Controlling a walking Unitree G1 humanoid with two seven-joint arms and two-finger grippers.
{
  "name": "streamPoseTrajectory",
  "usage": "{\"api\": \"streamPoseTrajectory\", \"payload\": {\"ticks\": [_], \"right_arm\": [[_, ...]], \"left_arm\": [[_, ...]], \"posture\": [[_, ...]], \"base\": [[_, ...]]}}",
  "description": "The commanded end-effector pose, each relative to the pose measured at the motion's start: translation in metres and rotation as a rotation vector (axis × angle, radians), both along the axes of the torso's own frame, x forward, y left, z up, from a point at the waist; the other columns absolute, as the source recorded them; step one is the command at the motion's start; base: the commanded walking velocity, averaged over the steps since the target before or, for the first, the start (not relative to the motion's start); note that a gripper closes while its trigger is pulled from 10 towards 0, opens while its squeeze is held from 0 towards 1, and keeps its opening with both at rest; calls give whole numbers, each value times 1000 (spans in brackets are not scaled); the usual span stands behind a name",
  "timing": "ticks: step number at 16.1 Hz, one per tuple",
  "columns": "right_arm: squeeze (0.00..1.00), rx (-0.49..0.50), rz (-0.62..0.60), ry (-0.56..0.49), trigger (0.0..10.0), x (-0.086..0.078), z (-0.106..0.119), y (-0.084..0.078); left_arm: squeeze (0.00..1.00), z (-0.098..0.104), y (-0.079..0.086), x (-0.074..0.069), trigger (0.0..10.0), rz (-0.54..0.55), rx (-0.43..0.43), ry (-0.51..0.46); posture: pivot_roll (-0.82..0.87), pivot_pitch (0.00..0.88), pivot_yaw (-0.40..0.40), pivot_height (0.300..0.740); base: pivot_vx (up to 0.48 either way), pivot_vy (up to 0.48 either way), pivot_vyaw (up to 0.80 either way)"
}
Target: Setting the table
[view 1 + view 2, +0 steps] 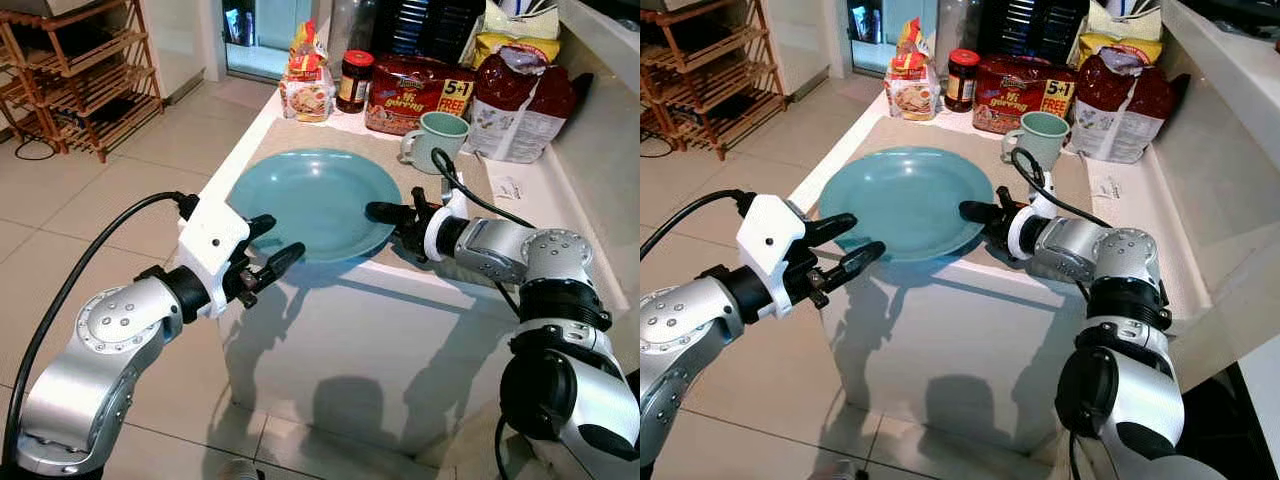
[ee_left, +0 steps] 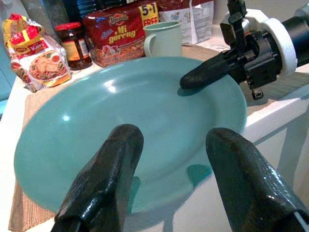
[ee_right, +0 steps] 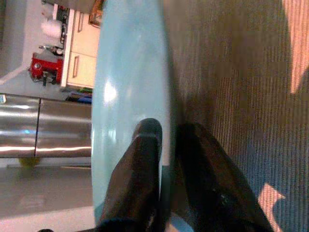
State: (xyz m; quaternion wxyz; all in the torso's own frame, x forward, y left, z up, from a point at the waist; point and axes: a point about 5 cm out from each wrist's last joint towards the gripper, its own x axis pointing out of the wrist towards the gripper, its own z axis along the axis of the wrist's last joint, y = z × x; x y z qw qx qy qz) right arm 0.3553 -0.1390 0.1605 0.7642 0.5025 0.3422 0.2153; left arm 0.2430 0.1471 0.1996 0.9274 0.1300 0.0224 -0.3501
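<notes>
the red noodle multipack (image 2: pixel 124 30) at the back of the counter says "Mi goreng" in yellow, with a yellow corner patch reading "5+1 FREE"; there's a small brand logo above it but it's too blurry; the jar label (image 2: pixel 75 47) can't be read either

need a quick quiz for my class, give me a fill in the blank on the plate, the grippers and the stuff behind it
1. The right gripper pinches the rim of the ____ plate.
2. The left gripper waits at the plate's near edge with its fingers ____.
3. Behind the plate, in front of the red noodle pack, stands a pale green ____.
4. The plate is held above a woven brown ____ on the counter.

Missing words: blue; open; mug; mat
</notes>
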Motion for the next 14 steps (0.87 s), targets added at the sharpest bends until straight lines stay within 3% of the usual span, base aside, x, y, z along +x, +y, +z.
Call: {"api": "streamPoseTrajectory", "payload": {"ticks": [1, 4, 6, 8, 9, 11, 12, 13, 14], "right_arm": [[0, 20, -26, -37, 0, 0, 8, -7], [0, 74, -55, -57, 0, -2, 9, -9], [0, 171, -113, -120, 0, -4, 19, -15], [0, 189, -126, -149, 0, -9, 23, -18], [0, 164, -128, -176, 0, -15, 26, -20], [0, -9, -219, -304, 0, -36, 37, -41], [0, -76, -271, -380, 0, -46, 44, -50], [0, -193, -369, -523, 10000, -73, 59, -70], [0, -206, -363, -544, 10000, -78, 61, -71]], "left_arm": [[0, 4, -3, 0, 10000, -23, -3, -11], [0, 7, -2, 2, 10000, -15, -11, -30], [0, 19, 0, 4, 10000, 30, -115, -75], [0, 27, 5, 5, 10000, 70, -161, -111], [0, 33, 10, 6, 10000, 121, -196, -148], [0, 50, 33, 6, 10000, 275, -299, -229], [0, 53, 41, 4, 10000, 326, -303, -257], [0, 41, 58, -1, 10000, 411, -216, -236], [0, 37, 58, -1, 10000, 413, -195, -219]], "posture": [[141, 0, -83, 740], [140, 0, -81, 740], [138, 0, -87, 740], [137, 0, -88, 740], [136, 0, -90, 740], [136, 0, -97, 740], [134, 0, -100, 740], [124, 0, -97, 740], [117, 0, -92, 740]], "base": [[0, 0, 0], [0, 0, 0], [0, 0, 0], [0, 0, 0], [0, 0, 0], [0, 0, 0], [0, 0, 0], [0, 0, 0], [0, 0, 0]]}}
